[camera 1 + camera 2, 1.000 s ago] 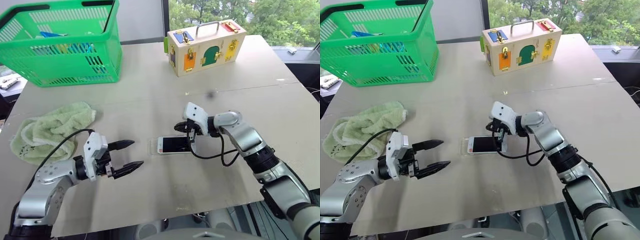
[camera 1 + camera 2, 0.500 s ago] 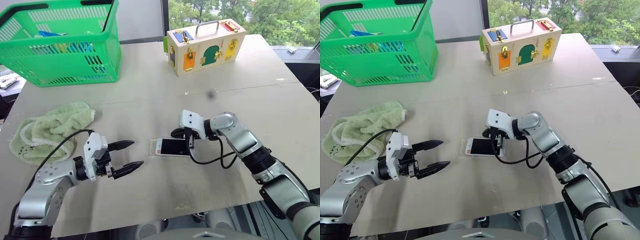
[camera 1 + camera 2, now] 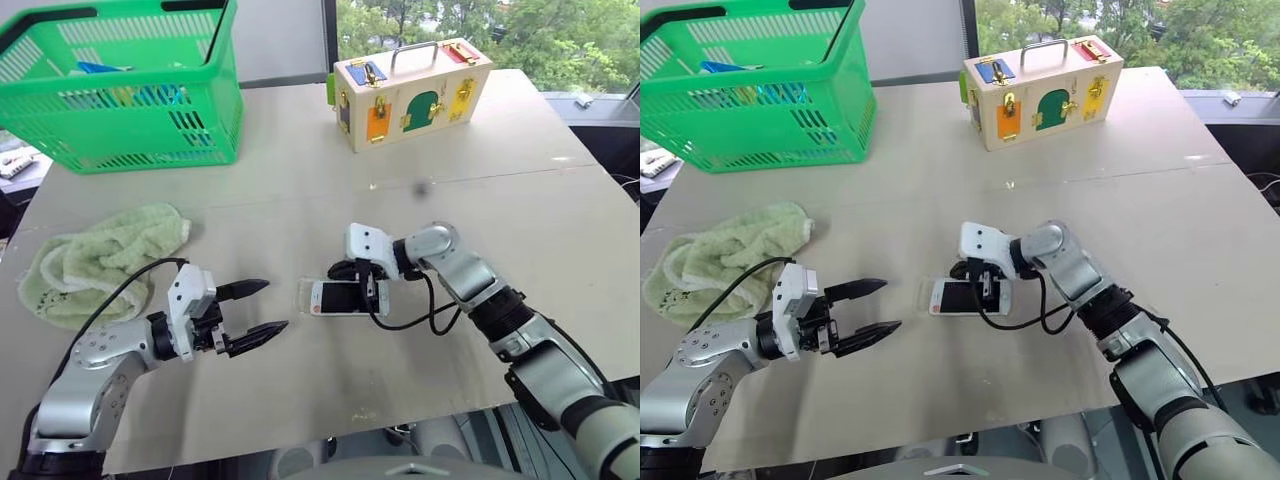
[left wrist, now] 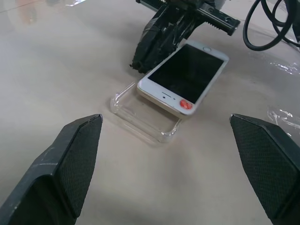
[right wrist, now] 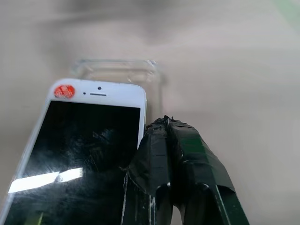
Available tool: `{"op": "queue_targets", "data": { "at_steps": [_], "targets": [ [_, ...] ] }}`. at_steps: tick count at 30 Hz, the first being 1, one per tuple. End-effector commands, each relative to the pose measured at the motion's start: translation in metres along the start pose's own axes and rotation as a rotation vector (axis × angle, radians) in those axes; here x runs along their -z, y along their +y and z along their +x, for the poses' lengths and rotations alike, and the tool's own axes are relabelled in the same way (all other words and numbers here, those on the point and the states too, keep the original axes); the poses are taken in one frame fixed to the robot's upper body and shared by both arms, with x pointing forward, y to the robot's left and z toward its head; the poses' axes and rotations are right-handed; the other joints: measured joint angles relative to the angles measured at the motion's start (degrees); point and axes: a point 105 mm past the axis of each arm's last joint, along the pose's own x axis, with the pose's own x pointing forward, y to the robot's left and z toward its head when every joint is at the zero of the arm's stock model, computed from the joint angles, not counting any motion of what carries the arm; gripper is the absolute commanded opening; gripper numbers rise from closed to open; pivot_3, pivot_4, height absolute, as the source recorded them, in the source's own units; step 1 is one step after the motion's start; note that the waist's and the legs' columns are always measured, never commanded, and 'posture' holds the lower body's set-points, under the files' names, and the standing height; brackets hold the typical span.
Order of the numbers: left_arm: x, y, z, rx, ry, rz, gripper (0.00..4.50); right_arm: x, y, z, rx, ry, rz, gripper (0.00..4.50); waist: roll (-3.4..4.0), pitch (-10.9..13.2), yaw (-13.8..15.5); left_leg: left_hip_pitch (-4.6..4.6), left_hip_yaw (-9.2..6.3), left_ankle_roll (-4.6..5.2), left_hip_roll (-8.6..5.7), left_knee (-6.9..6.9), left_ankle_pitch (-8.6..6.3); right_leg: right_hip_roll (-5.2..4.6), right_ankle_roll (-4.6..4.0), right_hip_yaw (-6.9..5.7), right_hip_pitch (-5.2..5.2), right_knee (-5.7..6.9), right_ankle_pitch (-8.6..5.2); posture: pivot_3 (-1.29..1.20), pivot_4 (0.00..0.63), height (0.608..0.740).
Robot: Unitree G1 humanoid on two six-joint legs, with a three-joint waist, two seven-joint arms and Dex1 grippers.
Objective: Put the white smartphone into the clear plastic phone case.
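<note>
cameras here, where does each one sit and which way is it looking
Left and right eye views: on the head, looking forward and down over the table; both arms show, with the left gripper open and the right gripper at the white smartphone.
Left wrist view: on the left wrist, looking between its two spread fingers at the phone lying partly in the clear plastic phone case.
Right wrist view: on the right wrist, looking along its closed fingers beside the phone.
All views share phone and case.
</note>
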Motion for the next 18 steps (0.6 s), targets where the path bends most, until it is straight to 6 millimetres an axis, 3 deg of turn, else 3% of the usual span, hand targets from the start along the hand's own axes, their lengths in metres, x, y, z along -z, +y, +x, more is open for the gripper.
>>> {"op": "queue_targets", "data": {
  "at_steps": [1, 4, 7, 9, 11, 14, 18],
  "targets": [
    [-0.007, -0.003, -0.001, -0.001, -0.023, 0.025, 4.5, -0.013, 0.005, 0.003, -0.035, -0.028, -0.056, 0.05, 0.0, 0.0, 0.0, 0.0, 0.0, 0.0, 0.0, 0.01, 0.0, 0.0, 0.0, 0.0, 0.0, 0.01, 0.0, 0.0, 0.15, 0.74],
    [-0.007, -0.003, -0.002, -0.004, -0.023, 0.024, 4.5, -0.013, -0.004, 0.0, 0.019, -0.026, -0.068, 0.05, 0.0, 0.0, 0.0, 0.02, 0.0, -0.01, 0.0, 0.02, 0.0, 0.0, 0.0, 0.0, 0.01, 0.03, 0.0, 0.0, 0.15, 0.74],
    [-0.007, -0.004, -0.002, -0.007, -0.022, 0.024, 4.5, -0.026, -0.026, -0.017, 0.138, -0.073, -0.045, 0.05, 0.0, 0.0, 0.0, 0.02, -0.01, -0.01, 0.0, 0.03, 0.01, 0.0, -0.01, 0.0, 0.01, 0.05, 0.0, 0.0, 0.15, 0.74],
    [-0.006, -0.004, -0.003, -0.008, -0.021, 0.023, 4.5, -0.038, -0.028, -0.03, 0.149, -0.135, -0.006, 0.05, 0.0, 0.0, 0.1, 0.02, -0.01, -0.02, 0.0, 0.04, 0.02, 0.0, -0.01, 0.01, 0.01, 0.06, 0.01, 0.0, 0.15, 0.74],
    [-0.006, -0.005, -0.003, -0.007, -0.019, 0.021, 4.5, -0.047, -0.019, -0.04, 0.102, -0.176, 0.025, 0.05, 0.0, 0.0, 0.2, 0.02, -0.02, -0.03, 0.03, 0.04, 0.02, 0.0, -0.01, 0.0, 0.03, 0.06, 0.01, 0.0, 0.15, 0.74],
    [-0.003, -0.006, -0.005, 0.0, -0.014, 0.017, 4.5, -0.054, 0.021, -0.053, -0.105, -0.196, 0.093, 0.05, -0.01, 0.0, 0.3, 0.02, -0.03, -0.02, 0.05, 0.03, 0.01, -0.02, -0.01, 0.0, 0.07, 0.03, 0.0, 0.0, 0.15, 0.74],
    [-0.001, -0.005, -0.005, 0.006, -0.012, 0.016, 4.5, -0.046, 0.056, -0.057, -0.242, -0.134, 0.144, 0.05, -0.01, 0.0, 0.2, 0.03, -0.04, -0.01, 0.05, 0.03, 0.0, -0.02, -0.02, -0.02, 0.08, 0.01, 0.0, 0.0, 0.15, 0.74]
  ]
}}
